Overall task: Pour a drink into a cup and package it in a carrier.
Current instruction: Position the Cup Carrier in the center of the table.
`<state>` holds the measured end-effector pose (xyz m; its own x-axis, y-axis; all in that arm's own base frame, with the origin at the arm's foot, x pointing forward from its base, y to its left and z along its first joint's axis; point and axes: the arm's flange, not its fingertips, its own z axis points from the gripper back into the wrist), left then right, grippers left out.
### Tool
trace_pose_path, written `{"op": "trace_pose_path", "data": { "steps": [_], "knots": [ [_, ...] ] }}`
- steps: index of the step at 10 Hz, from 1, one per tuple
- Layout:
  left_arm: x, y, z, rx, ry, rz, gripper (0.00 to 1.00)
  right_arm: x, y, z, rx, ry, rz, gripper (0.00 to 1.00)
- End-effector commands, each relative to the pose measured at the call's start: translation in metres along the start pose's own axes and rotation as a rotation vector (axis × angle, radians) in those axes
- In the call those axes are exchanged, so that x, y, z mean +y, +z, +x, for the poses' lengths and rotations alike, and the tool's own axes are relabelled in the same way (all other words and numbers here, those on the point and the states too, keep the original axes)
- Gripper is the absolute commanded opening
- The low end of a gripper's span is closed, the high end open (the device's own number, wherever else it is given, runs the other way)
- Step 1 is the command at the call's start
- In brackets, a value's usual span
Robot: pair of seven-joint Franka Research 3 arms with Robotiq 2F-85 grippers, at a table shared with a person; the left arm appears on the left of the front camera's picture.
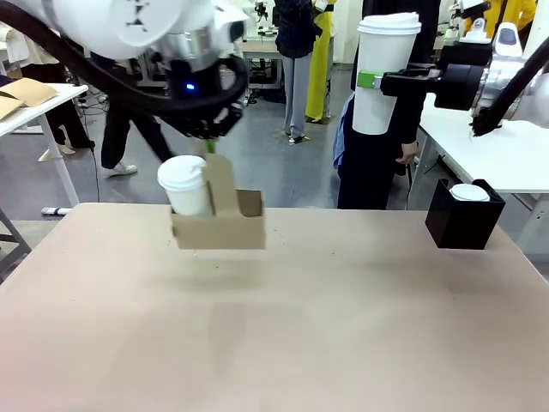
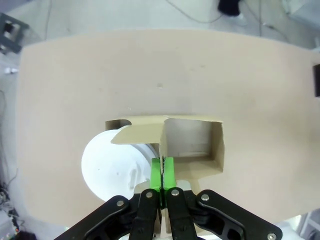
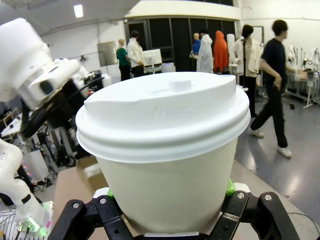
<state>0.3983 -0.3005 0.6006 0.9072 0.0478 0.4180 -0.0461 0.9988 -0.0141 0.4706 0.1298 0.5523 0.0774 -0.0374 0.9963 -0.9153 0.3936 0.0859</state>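
I log: left gripper (image 2: 162, 170) clamped on carrier (image 1: 232, 228) handle, hanging over open desk (image 1: 274, 343); right gripper (image 1: 369, 81) clamps cup (image 1: 386, 60), well right of carrier.

Left arm (image 1: 129, 26), upper left of the frame: glossy white shell, thick black cable (image 1: 86, 73) looped beneath, blue light (image 1: 190, 87) on its black wrist; left gripper (image 2: 162, 167): black linkage, silver screws (image 2: 120, 202), green pads (image 2: 156, 172); right gripper (image 1: 371, 80), upper right: black body, green pad, silver-white right arm (image 1: 508, 56) behind.

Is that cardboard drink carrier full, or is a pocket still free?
Half full: in the left wrist view one pocket of the carrier holds a lidded white cup, the other pocket is empty.
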Motion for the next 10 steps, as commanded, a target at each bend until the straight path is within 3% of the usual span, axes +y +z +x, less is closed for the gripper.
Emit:
{"op": "trace_pose_path", "data": {
  "steps": [1,4,6,10],
  "knots": [
    [-0.024,-0.003,-0.015,0.015,0.067,0.015,0.02,0.001,-0.001,0.003,-0.007,0.019,-0.004,0.81],
    [-0.068,-0.019,-0.06,-0.013,0.122,0.024,0.02,0.001,-0.001,0.003,-0.007,0.019,-0.004,0.81],
    [-0.087,-0.036,-0.08,-0.012,0.077,0.02,0.02,0.001,-0.001,0.003,-0.007,0.019,-0.004,0.81],
    [-0.106,-0.071,-0.102,0.071,0.023,0.021,0.02,0.001,-0.001,0.003,-0.007,0.019,-0.004,0.81]
  ]
}}
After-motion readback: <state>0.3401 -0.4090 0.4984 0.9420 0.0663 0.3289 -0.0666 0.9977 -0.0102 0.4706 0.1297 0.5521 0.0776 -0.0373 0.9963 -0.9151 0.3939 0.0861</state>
